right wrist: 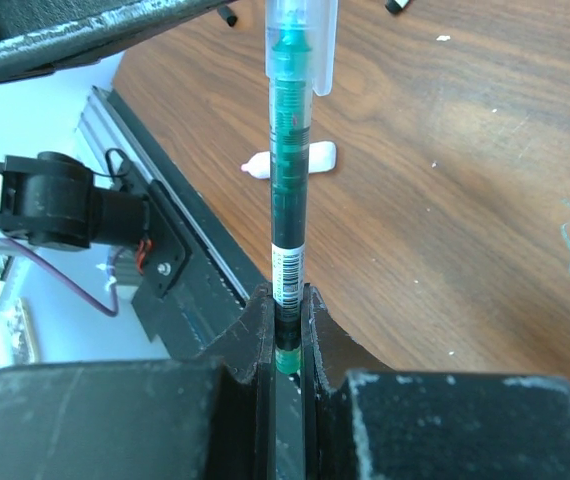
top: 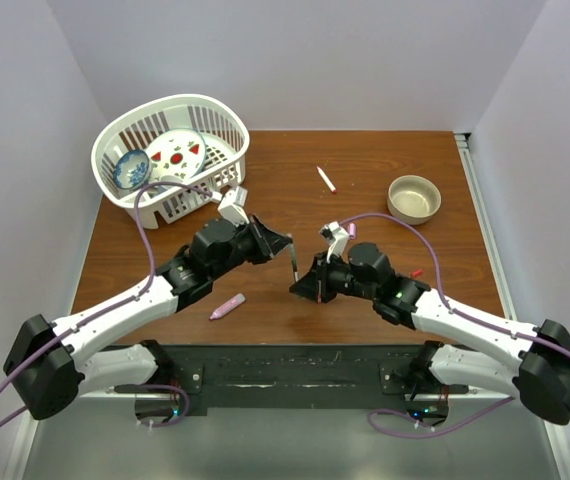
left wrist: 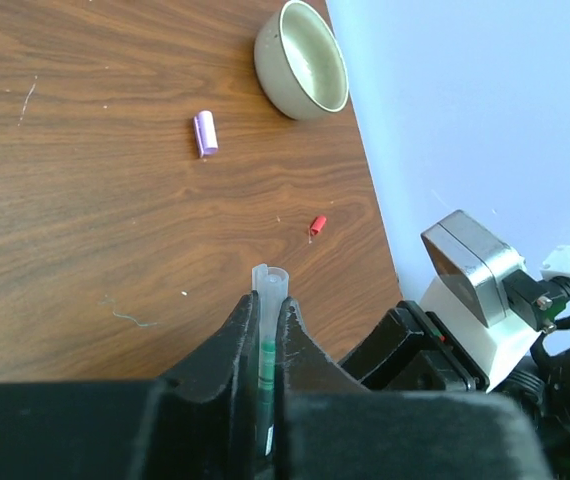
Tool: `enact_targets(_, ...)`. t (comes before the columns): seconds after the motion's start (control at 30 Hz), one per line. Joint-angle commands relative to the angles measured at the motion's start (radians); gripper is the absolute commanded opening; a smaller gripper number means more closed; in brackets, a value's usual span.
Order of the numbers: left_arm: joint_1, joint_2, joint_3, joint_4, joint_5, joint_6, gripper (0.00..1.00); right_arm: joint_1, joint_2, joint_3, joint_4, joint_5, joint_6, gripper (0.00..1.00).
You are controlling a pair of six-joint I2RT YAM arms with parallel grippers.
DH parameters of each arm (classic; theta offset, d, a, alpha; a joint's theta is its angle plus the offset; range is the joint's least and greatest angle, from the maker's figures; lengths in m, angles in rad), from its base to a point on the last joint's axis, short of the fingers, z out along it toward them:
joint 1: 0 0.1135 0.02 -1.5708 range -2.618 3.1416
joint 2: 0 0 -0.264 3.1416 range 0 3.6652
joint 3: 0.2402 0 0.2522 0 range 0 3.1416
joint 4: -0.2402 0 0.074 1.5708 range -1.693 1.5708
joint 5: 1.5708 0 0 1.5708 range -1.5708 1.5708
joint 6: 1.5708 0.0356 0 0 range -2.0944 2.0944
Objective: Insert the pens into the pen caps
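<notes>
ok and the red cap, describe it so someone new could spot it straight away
Start at the beige bowl near the right edge of the wooden table. Come toward the arms from it and a tiny red cap lies alone on bare wood close to that edge. The lilac cap nearby is fatter and paler; this one is bright red and smaller.

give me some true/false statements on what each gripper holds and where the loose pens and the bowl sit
1. The right gripper is shut on the green pen. True.
2. The left gripper holds the pink marker. False: it clamps the clear cap at the green pen's end. The marker lies loose on the table.
3. The beige bowl is empty. True.
4. The white pen stands in the bowl. False: it lies flat on the table, apart from the bowl.
</notes>
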State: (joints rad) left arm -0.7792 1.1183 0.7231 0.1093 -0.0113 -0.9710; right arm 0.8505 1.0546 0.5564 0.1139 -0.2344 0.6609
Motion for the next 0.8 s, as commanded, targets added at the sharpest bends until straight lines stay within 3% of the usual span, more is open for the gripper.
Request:
enact_targets(0.0, -0.009, -0.028, -0.008, 0.029, 0.114, 0.044, 0.23, -0.01, 0.024, 0.123, 0.041, 0.043, -0.087, 0.0)
enact_targets(0.17, -0.009, -0.072, 0.065, -0.051, 0.054, 0.068, 0.55, -0.01, 0.007, 0.123, 0.038, 0.001, -0.106, 0.0)
enact_targets(0.2, -0.009, -0.077, 0.081, -0.095, 0.024, 0.075, 0.57, -0.008, 0.005, 0.122, 0.04, -0.006, -0.104, 0.0)
enact_targets(0.4, -0.009, -0.086, 0.199, -0.238, -0.082, 0.156, 0.62, -0.01, 0.015, 0.12, 0.047, -0.063, -0.081, 0.0)
enact_targets(0.77, -0.008, -0.052, 0.274, -0.292, -0.118, 0.216, 0.6, -0.01, 0.013, 0.135, 0.041, -0.098, -0.069, 0.0)
